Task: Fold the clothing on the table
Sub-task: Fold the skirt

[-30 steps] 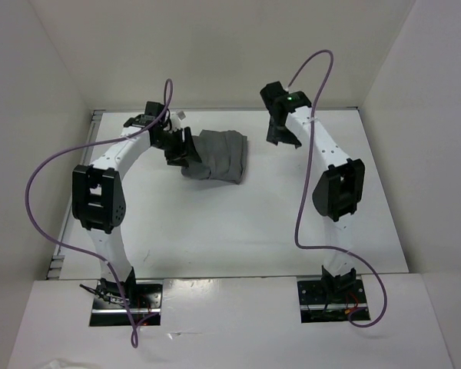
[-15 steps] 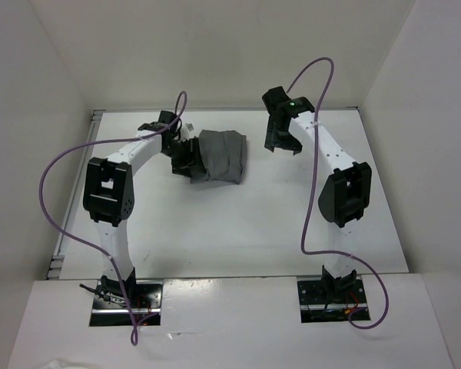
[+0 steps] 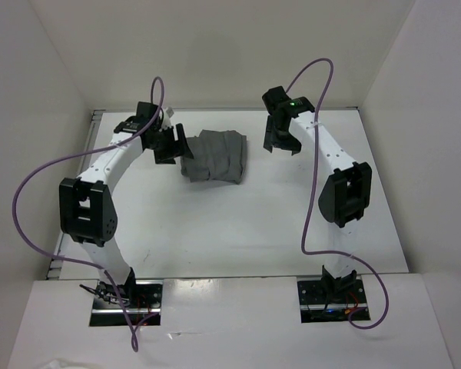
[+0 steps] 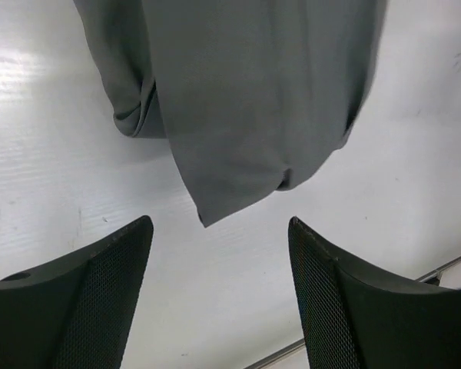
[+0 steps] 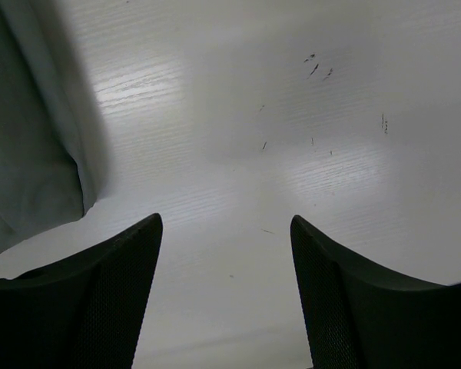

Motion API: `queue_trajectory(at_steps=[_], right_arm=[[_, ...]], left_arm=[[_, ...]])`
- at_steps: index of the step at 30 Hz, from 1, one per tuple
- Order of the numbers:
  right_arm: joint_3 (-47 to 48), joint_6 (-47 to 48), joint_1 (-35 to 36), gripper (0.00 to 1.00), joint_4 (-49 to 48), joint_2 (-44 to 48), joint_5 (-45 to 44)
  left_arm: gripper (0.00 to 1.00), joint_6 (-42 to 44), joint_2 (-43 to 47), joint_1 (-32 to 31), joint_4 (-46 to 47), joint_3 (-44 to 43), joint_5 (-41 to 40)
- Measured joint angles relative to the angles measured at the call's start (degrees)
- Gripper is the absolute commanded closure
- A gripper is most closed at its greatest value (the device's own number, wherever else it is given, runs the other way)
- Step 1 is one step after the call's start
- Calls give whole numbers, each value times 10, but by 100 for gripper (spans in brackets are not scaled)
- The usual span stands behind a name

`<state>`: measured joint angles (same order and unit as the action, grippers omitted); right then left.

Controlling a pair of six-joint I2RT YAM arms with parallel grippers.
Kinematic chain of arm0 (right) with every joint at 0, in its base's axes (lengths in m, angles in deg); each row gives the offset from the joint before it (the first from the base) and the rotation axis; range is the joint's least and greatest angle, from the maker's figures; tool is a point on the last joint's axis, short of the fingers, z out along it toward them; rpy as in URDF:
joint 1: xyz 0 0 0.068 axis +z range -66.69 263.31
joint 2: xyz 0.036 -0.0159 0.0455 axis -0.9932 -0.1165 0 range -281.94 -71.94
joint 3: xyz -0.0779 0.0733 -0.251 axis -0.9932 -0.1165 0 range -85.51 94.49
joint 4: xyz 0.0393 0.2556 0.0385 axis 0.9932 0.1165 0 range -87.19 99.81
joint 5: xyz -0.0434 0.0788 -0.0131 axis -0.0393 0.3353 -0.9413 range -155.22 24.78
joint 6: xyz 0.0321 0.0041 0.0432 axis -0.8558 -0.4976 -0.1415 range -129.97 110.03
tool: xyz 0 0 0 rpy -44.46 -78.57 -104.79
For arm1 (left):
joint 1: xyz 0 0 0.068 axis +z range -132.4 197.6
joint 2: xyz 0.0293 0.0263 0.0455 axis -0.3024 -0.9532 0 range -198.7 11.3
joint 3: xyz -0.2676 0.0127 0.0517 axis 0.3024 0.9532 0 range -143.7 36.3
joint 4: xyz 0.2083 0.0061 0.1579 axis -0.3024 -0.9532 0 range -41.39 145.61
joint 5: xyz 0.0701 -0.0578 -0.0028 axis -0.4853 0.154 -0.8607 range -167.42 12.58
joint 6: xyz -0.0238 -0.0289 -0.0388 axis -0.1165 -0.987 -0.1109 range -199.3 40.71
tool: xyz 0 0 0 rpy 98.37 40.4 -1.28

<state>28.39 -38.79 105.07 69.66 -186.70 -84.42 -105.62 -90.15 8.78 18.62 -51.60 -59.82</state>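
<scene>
The grey clothing (image 3: 213, 156) lies as a folded, creased bundle at the back middle of the white table (image 3: 238, 223). My left gripper (image 3: 171, 144) is just left of it, open and apart from the fabric. In the left wrist view a corner of the clothing (image 4: 253, 100) points toward my left gripper (image 4: 219, 227), with only bare table between the fingers. My right gripper (image 3: 280, 138) hangs open to the right of the bundle with a gap between them. The right wrist view has the clothing (image 5: 23, 154) at the far left and my right gripper (image 5: 224, 223) empty over the table.
White walls (image 3: 415, 92) close in the table at the back and both sides. Purple cables (image 3: 31, 192) loop off each arm. A metal strip (image 3: 96, 119) runs along the table's left edge. Black mounting plates (image 3: 127, 304) sit on the front ledge.
My left gripper has drawn back leftward off the clothing's left edge and opened wider, its elbow swinging left. The clothing stayed put. The right arm has barely moved.
</scene>
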Motion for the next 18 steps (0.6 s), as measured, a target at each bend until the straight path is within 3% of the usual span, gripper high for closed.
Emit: queue_trajectory(at_steps=[13, 18], right_arm=[[-12, 0, 0, 26, -1, 2, 0], [-21, 0, 0, 26, -2, 11, 0]], left_arm=[[25, -37, -101, 0, 70, 51, 39], [41, -60, -106, 0, 110, 52, 67]])
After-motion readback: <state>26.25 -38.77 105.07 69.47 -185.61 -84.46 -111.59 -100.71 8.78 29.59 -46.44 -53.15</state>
